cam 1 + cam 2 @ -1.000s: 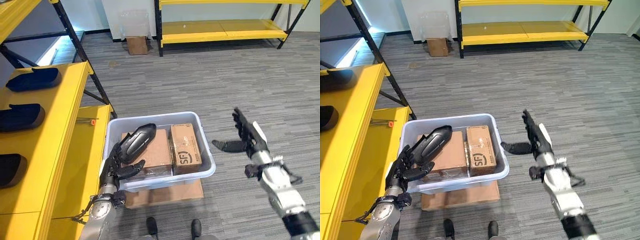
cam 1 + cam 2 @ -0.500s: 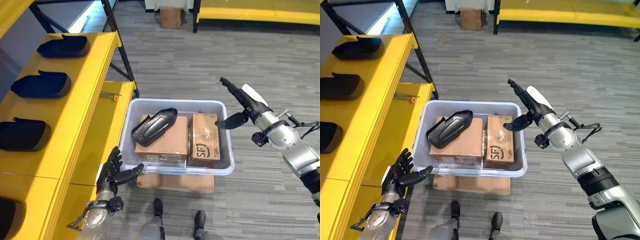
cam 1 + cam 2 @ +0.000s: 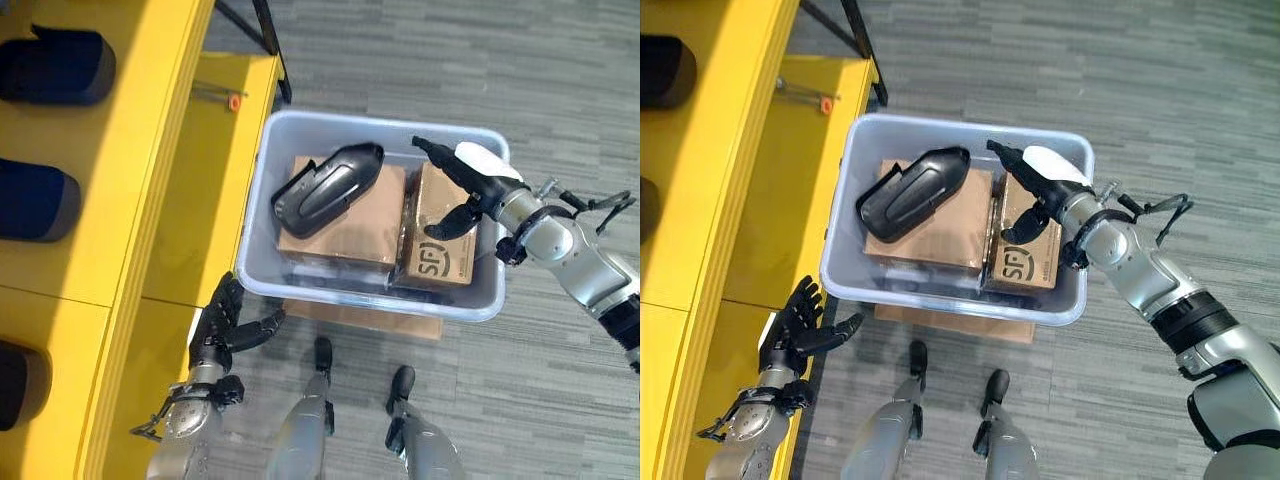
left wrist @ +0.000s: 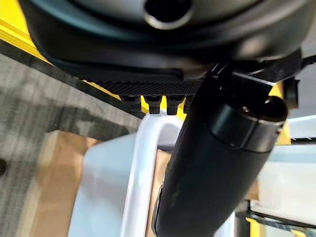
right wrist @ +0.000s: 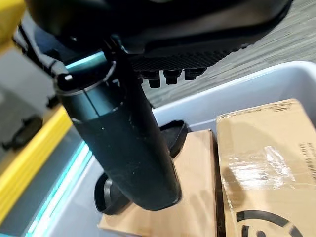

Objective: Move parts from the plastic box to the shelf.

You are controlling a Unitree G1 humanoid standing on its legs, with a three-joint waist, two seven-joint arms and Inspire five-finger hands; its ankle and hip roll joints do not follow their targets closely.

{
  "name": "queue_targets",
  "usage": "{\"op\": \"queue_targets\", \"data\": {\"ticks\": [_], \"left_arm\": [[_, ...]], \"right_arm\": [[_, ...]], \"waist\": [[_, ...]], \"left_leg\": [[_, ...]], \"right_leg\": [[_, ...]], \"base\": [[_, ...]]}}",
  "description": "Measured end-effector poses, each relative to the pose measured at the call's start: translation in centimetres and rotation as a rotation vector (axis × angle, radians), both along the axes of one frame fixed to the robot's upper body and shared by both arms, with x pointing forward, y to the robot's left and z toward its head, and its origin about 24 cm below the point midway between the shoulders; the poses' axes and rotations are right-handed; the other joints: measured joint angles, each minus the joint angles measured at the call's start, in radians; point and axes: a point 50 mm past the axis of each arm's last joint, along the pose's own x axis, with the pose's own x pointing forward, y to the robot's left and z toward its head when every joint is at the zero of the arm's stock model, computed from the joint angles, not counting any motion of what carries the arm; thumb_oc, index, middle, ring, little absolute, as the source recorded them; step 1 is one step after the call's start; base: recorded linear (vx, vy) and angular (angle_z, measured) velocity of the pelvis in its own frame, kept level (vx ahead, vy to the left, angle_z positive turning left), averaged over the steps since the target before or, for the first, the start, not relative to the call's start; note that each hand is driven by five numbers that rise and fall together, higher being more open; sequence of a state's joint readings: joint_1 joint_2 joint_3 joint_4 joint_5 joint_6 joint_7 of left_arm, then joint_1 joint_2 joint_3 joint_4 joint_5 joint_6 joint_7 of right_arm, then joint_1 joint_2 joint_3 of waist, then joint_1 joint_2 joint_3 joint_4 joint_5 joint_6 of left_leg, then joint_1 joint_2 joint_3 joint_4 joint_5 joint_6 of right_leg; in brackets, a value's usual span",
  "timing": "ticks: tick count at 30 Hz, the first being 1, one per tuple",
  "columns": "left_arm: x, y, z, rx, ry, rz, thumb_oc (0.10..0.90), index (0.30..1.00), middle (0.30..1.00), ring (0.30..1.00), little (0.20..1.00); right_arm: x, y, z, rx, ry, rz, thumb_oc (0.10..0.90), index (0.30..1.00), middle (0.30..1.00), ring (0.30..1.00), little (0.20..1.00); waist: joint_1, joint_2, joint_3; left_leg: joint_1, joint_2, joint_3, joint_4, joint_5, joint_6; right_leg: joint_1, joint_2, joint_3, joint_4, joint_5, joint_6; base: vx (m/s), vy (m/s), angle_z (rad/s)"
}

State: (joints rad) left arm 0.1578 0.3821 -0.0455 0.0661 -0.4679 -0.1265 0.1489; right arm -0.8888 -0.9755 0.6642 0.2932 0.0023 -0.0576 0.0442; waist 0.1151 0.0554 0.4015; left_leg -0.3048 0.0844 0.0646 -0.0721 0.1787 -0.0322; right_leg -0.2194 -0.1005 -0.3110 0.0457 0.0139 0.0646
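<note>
The yellow shelf (image 3: 150,170) runs along the robot's left, carrying dark parts (image 3: 35,200) in a row, and just beside it on cardboard on the grey carpet sits the plastic box (image 3: 470,300), holding two cardboard boxes (image 3: 345,225) with one black part (image 3: 325,188) lying tilted across the larger of them. The right hand (image 3: 468,192) hovers over the smaller cardboard box, fingers straight and apart, holding nothing. The left hand (image 3: 222,328) hangs near the box's near corner, beside the shelf edge, fingers spread and empty.

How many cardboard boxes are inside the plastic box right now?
2: a wide cardboard box under the black part, and a narrower cardboard box beside it, below the right hand. More may lie hidden underneath.
</note>
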Motion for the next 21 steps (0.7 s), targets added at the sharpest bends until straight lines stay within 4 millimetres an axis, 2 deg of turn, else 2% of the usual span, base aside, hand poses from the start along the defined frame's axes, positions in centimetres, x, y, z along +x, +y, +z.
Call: {"op": "queue_targets", "data": {"ticks": [8,16,21], "left_arm": [[0.6,0.3,0.7,0.006,-0.030,0.037,0.900,1.000,1.000,1.000,1.000],[0.8,0.5,0.9,0.012,-0.042,0.063,0.900,1.000,1.000,1.000,1.000],[1.2,0.4,1.4,0.012,-0.073,0.066,0.900,1.000,1.000,1.000,1.000]], "right_arm": [[0.3,1.4,2.9,-0.069,-0.098,0.030,0.900,1.000,1.000,1.000,1.000],[0.7,3.4,4.4,-0.154,-0.183,0.065,0.900,1.000,1.000,1.000,1.000],[1.0,3.5,4.6,-0.182,-0.203,0.045,0.900,1.000,1.000,1.000,1.000]], "waist": [[0.026,-0.019,0.051],[0.037,-0.029,0.080],[0.057,-0.030,0.081]], "left_leg": [[-0.038,-0.001,-0.020,0.012,0.003,-0.004],[-0.066,0.000,-0.026,0.015,0.012,-0.008],[-0.100,0.000,-0.044,0.015,0.023,-0.012]], "right_leg": [[-0.075,-0.019,-0.013,0.122,-0.066,-0.004],[-0.128,-0.029,-0.019,0.190,-0.097,-0.013],[-0.173,-0.036,-0.029,0.233,-0.115,-0.015]], "base": [[-0.01,-0.005,0.08],[0.00,-0.001,0.01],[0.01,-0.009,0.08]]}}
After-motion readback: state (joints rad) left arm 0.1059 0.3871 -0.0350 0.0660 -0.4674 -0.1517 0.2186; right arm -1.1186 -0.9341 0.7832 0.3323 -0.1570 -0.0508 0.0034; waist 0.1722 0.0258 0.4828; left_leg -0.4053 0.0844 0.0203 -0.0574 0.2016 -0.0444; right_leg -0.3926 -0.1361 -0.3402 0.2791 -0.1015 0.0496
